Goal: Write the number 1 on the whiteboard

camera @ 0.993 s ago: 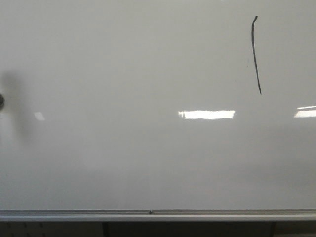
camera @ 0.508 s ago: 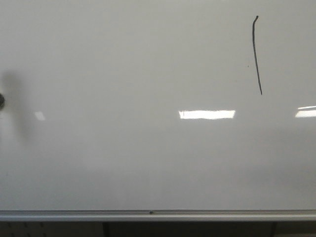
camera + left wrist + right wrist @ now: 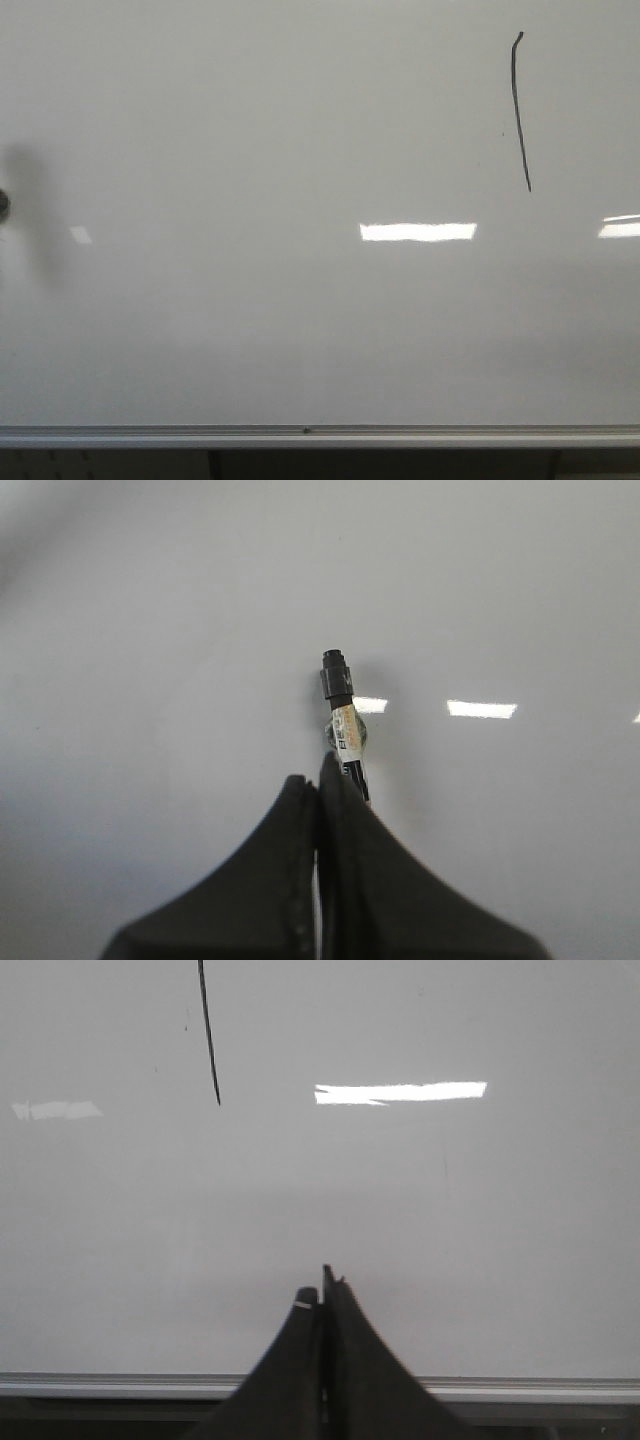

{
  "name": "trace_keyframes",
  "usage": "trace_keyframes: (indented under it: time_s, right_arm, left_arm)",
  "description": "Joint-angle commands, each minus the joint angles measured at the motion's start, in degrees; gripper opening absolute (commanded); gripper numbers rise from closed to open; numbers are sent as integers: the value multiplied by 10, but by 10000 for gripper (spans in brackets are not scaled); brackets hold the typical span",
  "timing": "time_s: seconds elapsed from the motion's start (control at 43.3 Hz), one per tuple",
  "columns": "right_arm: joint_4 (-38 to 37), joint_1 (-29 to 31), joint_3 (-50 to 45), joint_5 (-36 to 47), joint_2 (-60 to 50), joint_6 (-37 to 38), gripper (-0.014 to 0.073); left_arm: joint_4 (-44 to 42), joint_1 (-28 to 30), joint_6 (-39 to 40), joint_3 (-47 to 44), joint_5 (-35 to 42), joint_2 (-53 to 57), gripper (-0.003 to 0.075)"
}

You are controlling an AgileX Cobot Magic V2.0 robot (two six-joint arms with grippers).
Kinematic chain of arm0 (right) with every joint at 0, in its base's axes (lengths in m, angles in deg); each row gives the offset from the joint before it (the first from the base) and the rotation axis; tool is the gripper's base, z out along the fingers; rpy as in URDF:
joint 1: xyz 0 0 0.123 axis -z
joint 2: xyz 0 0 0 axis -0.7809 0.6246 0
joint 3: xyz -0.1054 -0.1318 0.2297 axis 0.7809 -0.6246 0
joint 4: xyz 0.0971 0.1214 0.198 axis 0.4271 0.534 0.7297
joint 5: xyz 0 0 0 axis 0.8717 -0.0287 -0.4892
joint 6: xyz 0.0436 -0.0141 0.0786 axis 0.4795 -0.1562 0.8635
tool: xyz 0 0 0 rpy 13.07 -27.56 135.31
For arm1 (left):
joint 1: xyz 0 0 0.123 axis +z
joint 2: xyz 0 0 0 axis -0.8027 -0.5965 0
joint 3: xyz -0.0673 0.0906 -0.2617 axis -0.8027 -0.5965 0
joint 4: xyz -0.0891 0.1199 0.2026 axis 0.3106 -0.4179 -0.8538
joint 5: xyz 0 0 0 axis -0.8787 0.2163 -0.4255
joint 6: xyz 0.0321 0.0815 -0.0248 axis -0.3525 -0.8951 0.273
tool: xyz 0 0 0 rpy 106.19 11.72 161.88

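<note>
The whiteboard (image 3: 300, 150) fills the front view, with a silver rail (image 3: 320, 436) along its lower edge. The number 1 (image 3: 519, 110) is a thin dark slanted stroke with a tiny hook on top, at the board's upper right. It also shows in the right wrist view (image 3: 209, 1040). My left gripper (image 3: 318, 785) is shut on a marker (image 3: 341, 715) with a black end and a white label, held close to the board (image 3: 150, 630). My right gripper (image 3: 322, 1295) is shut and empty, below and right of the stroke, just above the rail (image 3: 120, 1385).
Bright rectangular light reflections (image 3: 418, 232) lie on the board below the stroke. A small dark round thing (image 3: 3, 203) pokes in at the left edge of the front view with a grey shadow (image 3: 30, 215) beside it; I cannot tell what it is.
</note>
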Motion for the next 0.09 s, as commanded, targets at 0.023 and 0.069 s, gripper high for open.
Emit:
trace_keyframes:
  time_s: [0.023, 0.069]
  right_arm:
    - [2, 4, 13, 41, -7, -3, -116]
    - [2, 4, 13, 41, -7, -3, -116]
  left_arm:
    - [5, 1, 4, -13, 46, 9, -20]
    - [5, 1, 4, -13, 46, 9, -20]
